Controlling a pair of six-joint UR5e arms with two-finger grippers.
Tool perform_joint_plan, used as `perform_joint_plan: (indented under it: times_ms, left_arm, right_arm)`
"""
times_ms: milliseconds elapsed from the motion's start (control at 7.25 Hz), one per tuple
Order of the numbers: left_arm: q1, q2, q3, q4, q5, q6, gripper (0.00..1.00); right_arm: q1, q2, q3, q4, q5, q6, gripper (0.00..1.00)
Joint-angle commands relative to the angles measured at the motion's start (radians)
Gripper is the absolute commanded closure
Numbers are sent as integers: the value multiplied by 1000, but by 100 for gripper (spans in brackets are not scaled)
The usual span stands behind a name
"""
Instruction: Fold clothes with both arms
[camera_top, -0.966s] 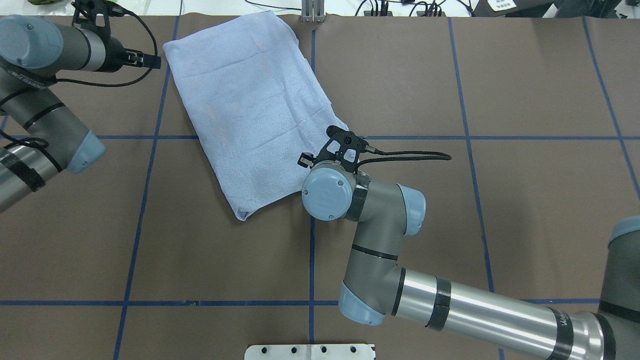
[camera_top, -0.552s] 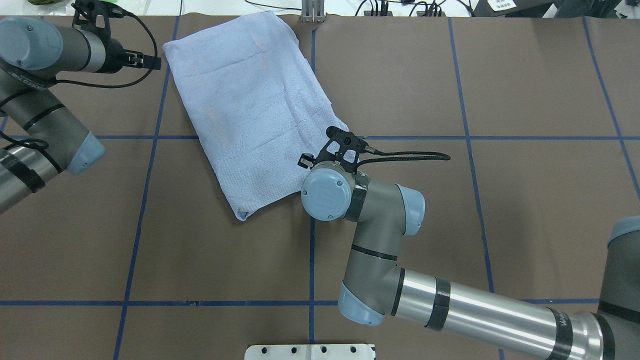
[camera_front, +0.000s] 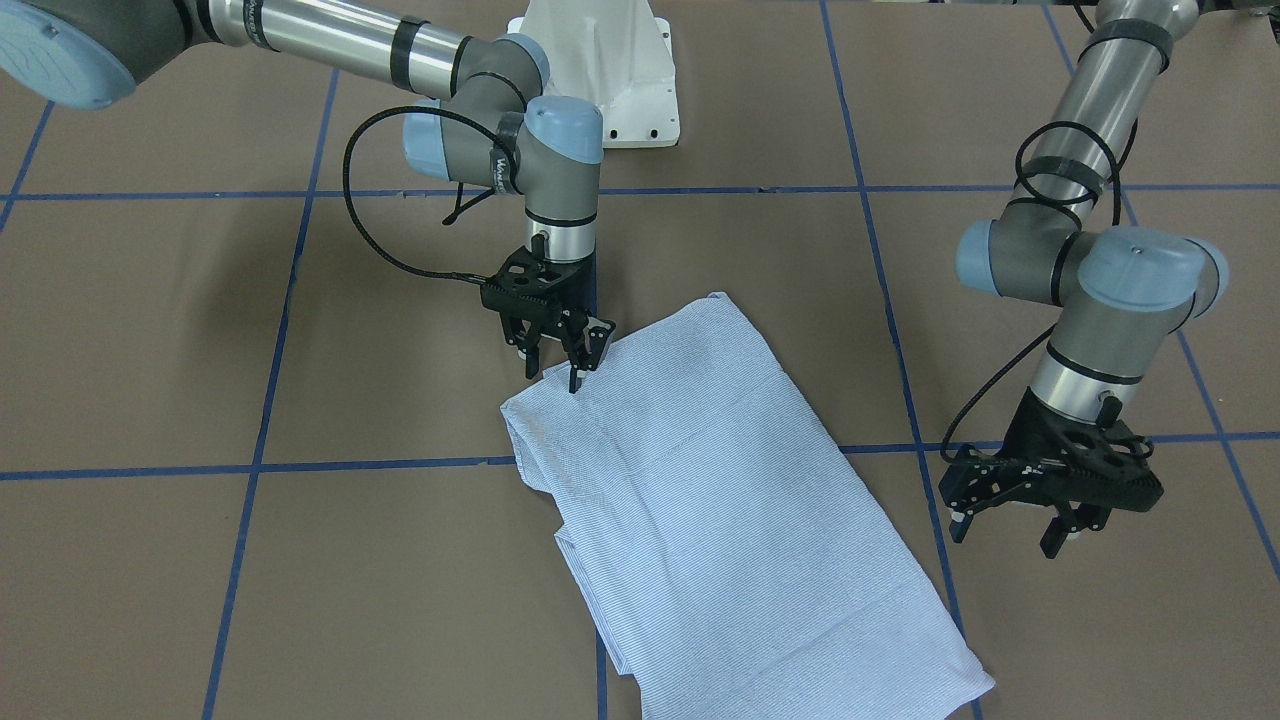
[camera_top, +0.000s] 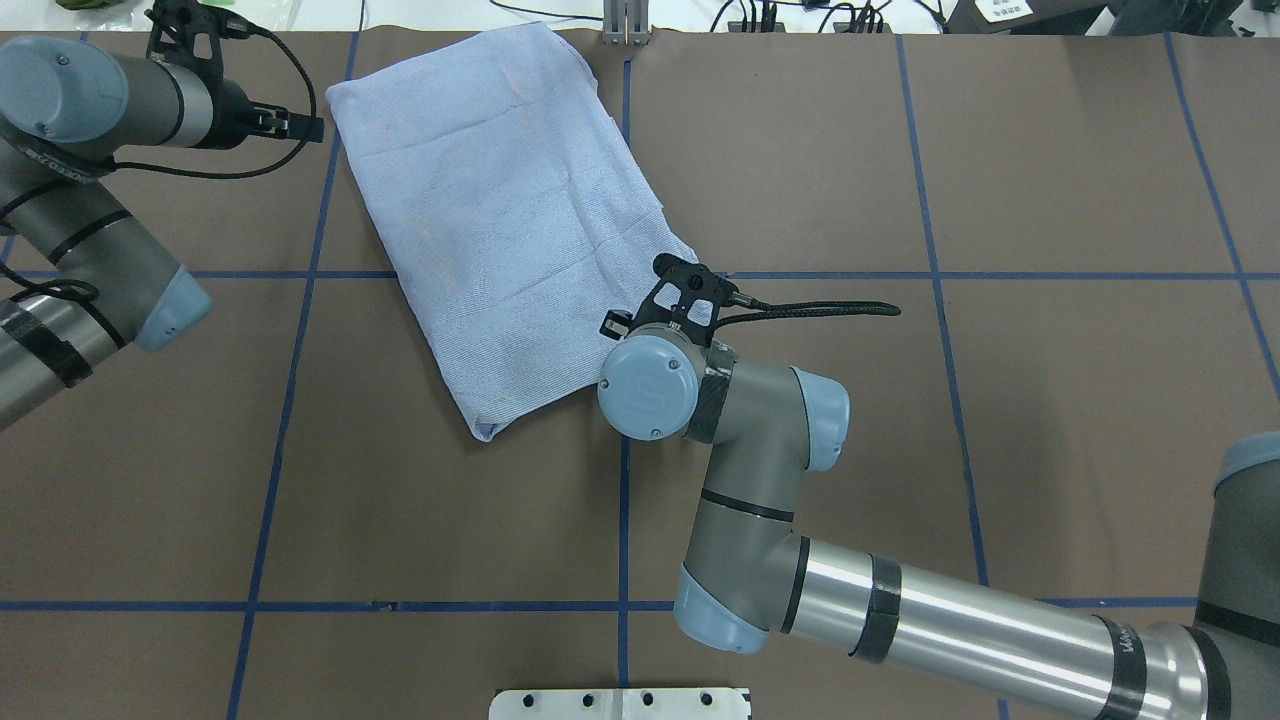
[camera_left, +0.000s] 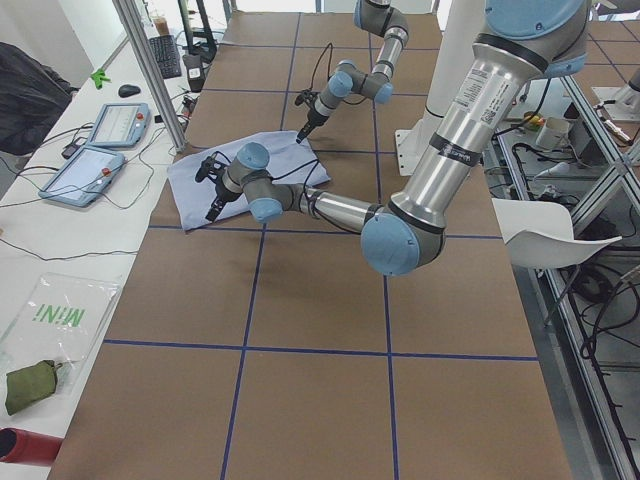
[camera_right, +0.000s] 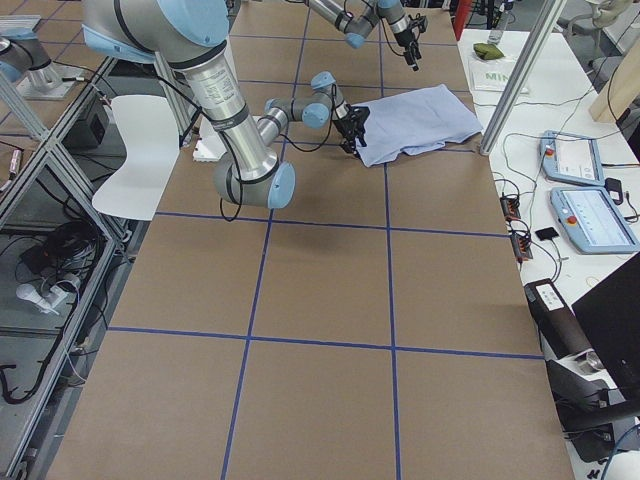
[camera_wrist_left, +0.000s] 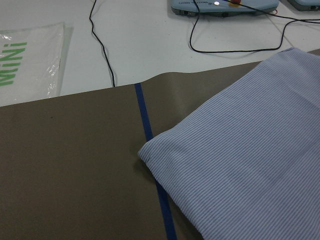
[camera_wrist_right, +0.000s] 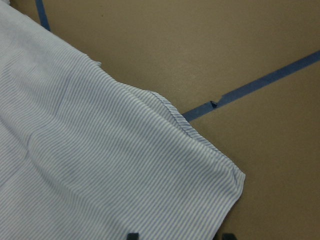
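The clothes are one light blue striped shirt (camera_top: 500, 220), folded into a flat rectangle and lying askew on the brown table (camera_top: 1000, 420). My right gripper (camera_front: 555, 372) stands open with its fingertips down at the shirt's (camera_front: 720, 480) edge, close to a corner. The right wrist view shows that corner (camera_wrist_right: 220, 180) beyond the two spread tips. Off the shirt's opposite side, my left gripper (camera_front: 1005, 535) hangs open above bare table, holding nothing. The left wrist view looks at another shirt corner (camera_wrist_left: 150, 150) from the side.
Blue tape lines (camera_top: 620, 520) mark a grid on the table. The white pedestal base (camera_front: 600, 80) stands at the robot's side. Past the far edge lie teach pendants (camera_left: 100, 150), cables (camera_wrist_left: 235, 47) and a plastic bag (camera_wrist_left: 25, 55). The robot's white body shell stands beside the table.
The right arm's wrist has crept slightly toward the shirt. The shirt and the left arm look almost unchanged.
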Motion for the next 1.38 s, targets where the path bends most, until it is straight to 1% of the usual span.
perform_joint_plan:
  times_ms: [0,276,414,552,690,1103,1241]
  left_arm:
    - [1,0,0,0,0,1,0]
    - [1,0,0,0,0,1,0]
    - [-1,1,0,0,0,1,0]
    - [-1,0,-2,0,0,0,0]
    - [-1,0,-2,0,0,1,0]
    - [-1,0,-5,0,0,0,0]
    - [1,1,-19,3,-2,0,0]
  right_arm:
    - [-2,0,-2,2,-2,4,37]
    - [-6,2,-8,5,-5,1,41]
    - [-6,2,-8,7,-5,4,52]
    - [-8,3,-8,7,-5,7,65]
    - [-8,8,-8,8,-5,7,100]
    - [-8,6,4,5,-5,-5,100]
    - [-8,-1,31,1,-4,-9,100]
